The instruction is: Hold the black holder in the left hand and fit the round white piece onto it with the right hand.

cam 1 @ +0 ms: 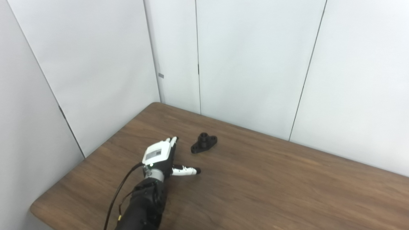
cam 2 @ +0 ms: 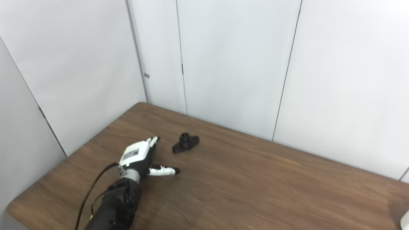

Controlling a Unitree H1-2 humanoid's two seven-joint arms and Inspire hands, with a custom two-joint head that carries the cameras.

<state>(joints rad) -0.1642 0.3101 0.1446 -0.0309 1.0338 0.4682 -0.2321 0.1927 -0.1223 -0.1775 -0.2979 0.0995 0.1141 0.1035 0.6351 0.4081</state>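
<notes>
The black holder [cam 1: 204,142] lies flat on the brown table [cam 1: 271,179], toward the back left; it also shows in the right eye view [cam 2: 185,142]. My left hand [cam 1: 161,155] is open and empty, fingers stretched out over the table, thumb pointing right. It is a short way to the left of and in front of the holder, not touching it. The round white piece is not in view. My right hand is not in view.
White wall panels [cam 1: 255,64] stand close behind and to the left of the table. The table's left corner edge [cam 1: 35,207] is near my left arm. A pale object [cam 2: 405,220] peeks in at the bottom right corner.
</notes>
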